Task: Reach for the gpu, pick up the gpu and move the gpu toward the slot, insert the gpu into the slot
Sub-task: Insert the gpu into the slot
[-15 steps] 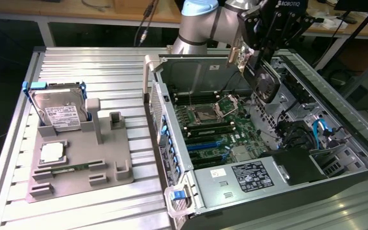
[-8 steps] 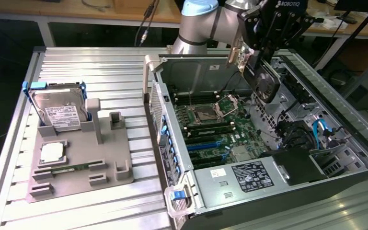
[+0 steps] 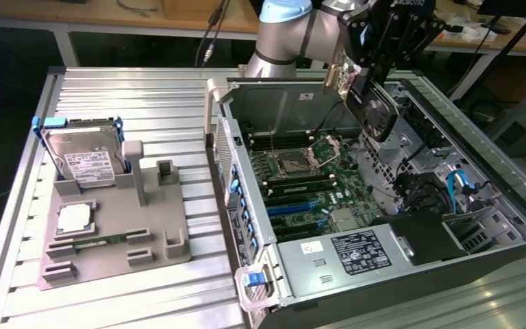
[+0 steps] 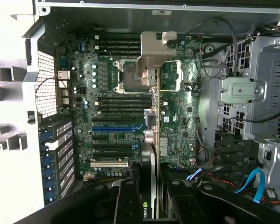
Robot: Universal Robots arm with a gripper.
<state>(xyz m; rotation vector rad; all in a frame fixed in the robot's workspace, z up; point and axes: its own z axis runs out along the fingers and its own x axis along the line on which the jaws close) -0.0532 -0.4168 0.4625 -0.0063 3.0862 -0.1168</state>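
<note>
Gpu (image 3: 374, 103): held on edge in the air over the open case (image 3: 281, 110), which sits toward the surface's (image 3: 135, 96) edge at the exterior view's right.
End effector (image 3: 366, 68): we record it clamped on the gpu's upper edge.
Slot (image 4: 113, 128): blue, on the motherboard (image 4: 177, 116) below, offset toward the case's rear wall (image 4: 46, 88); we judge the gpu's edge crosses its long axis.

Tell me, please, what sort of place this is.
Probably a robotics lab or workshop for computer assembly: an open PC tower case lies on a ribbed metal table, the robot's gripper holds the gpu above the motherboard, and wooden workbenches stand behind.
</note>
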